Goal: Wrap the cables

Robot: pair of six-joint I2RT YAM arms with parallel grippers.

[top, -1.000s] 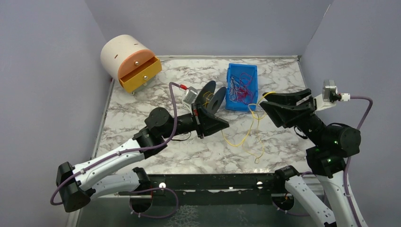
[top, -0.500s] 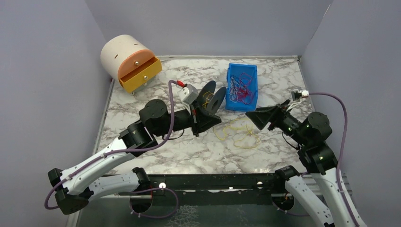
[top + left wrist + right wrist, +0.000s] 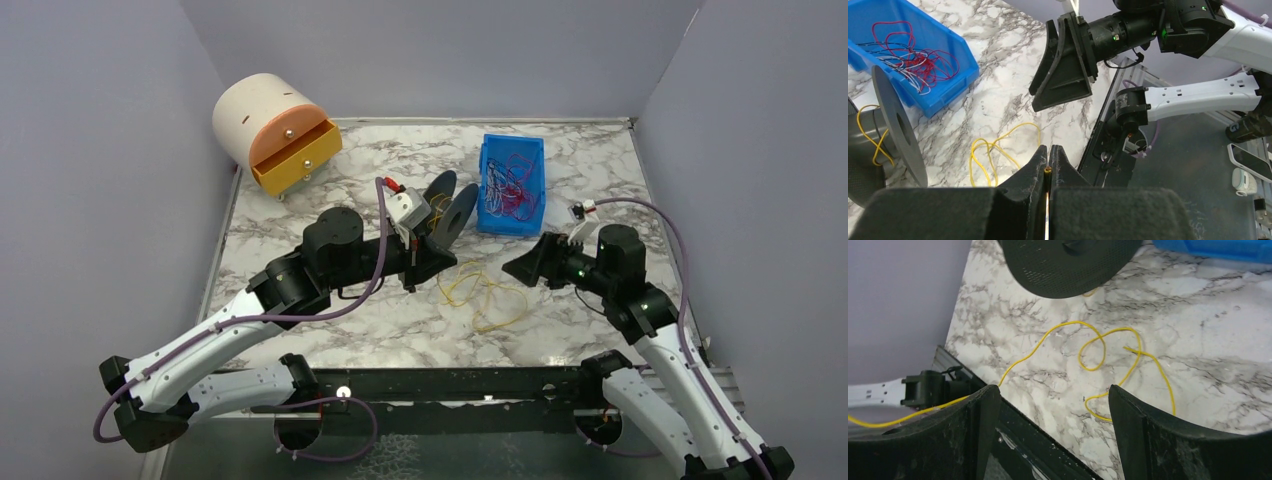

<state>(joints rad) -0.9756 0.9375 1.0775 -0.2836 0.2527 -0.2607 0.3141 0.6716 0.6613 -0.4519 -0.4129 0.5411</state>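
Yellow cable (image 3: 482, 298) partly on the spool (image 3: 452, 208), slack looped on the table (image 3: 600, 170).
Left gripper (image 3: 1048, 156) is clenched on the yellow cable; right gripper (image 3: 1050, 400) hangs released, wide, above the loops. Other cables (image 3: 512, 188) lie in the bin (image 3: 510, 226). The cable is likely featherlight, limp and springy, best pinched at a raised loop near its free end.

end effector (image 3: 1048, 155) pinching yellow cable (image 3: 997, 145), spool (image 3: 895, 125)

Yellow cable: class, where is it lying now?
From above, the yellow cable lies looped on the table between the left gripper and the right gripper, in front of the spool.
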